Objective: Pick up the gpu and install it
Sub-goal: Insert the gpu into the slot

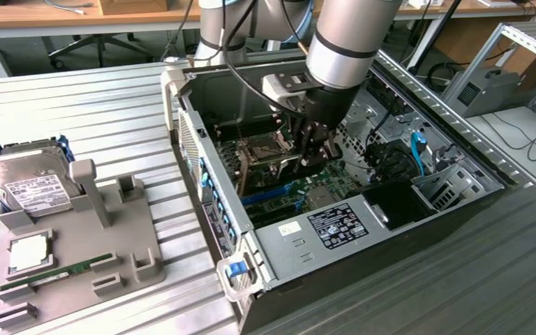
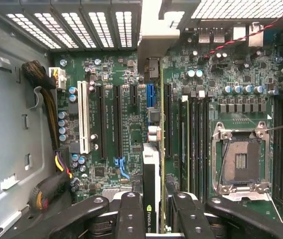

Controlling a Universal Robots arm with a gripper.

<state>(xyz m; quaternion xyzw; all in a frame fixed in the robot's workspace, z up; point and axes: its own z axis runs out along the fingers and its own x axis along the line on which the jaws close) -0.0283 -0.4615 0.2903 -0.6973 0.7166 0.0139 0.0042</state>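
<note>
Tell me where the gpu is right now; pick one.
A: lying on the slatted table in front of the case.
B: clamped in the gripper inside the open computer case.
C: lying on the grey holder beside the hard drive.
B: the wrist view shows the gpu edge-on, clamped in the gripper over the motherboard, inside the computer case.

Ribbed metal table (image 1: 91, 112), open computer case (image 1: 292, 244) lying on it, grey parts fixture (image 1: 128, 237) beside — toward the exterior view's left
</note>
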